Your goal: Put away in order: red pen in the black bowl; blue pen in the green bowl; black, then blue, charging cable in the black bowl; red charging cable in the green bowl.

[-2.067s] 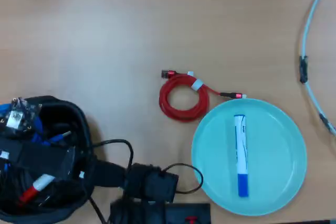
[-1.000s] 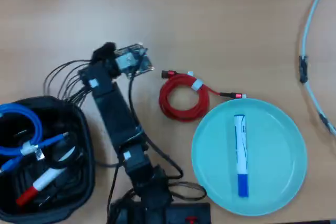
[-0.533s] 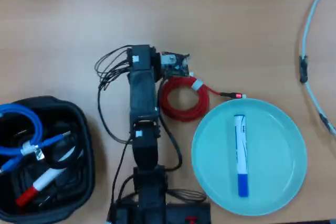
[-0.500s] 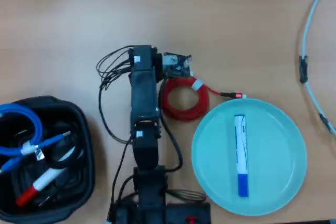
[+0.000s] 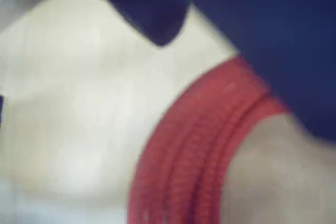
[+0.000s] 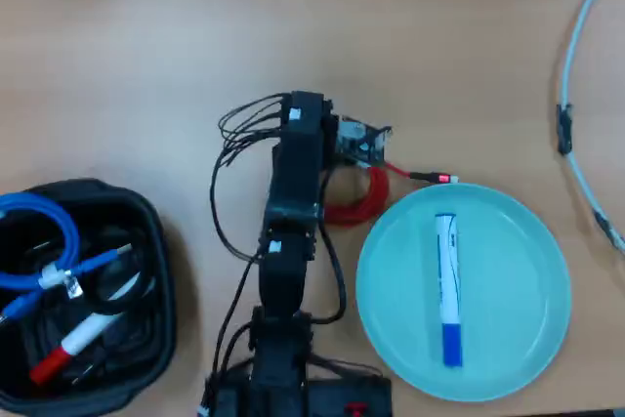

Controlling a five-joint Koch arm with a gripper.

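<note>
Overhead view: the arm (image 6: 291,241) is reaching from the near edge of the wooden table (image 6: 146,36) toward the middle, and its head is covering most of the red charging cable (image 6: 363,204). Only the right part of the coil and one plug are showing, just left of the green bowl (image 6: 518,339) and close to its rim. The blue pen (image 6: 448,290) is lying inside that bowl, cap pointing near. At near left the black bowl (image 6: 161,261) is holding the red pen (image 6: 64,350), a blue cable (image 6: 39,212) and dark cords. A pale cord (image 6: 578,85) is curving along the far right edge.

Wrist view: blurred; red windings of the cable (image 5: 194,156) are filling the lower middle, with dark gripper parts above. The gripper (image 6: 363,148) is sitting over the coil; whether its jaws are spread or pressed together, I cannot tell.
</note>
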